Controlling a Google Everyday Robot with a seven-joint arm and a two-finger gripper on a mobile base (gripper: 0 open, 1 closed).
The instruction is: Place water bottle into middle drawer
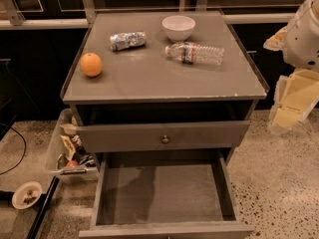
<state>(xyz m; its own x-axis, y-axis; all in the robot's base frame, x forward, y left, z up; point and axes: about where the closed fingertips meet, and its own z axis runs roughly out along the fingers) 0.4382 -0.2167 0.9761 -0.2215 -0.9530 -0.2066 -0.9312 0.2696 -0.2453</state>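
The water bottle [195,54], clear and ribbed with a red-and-dark label, lies on its side on the grey cabinet top [149,78], just in front of a white bowl [178,27]. The middle drawer [162,193] is pulled out below, and its scuffed grey floor is bare. My gripper [288,111] hangs at the right edge of the view, beside the cabinet and higher than its top. It is well to the right of the bottle and holds nothing I can see.
A silver can [127,40] and an orange [91,64] lie on the left half of the top. The knobbed drawer front [164,136] above sits slightly out. A clear bin of clutter [65,156] and a small dish [27,194] sit on the floor at left.
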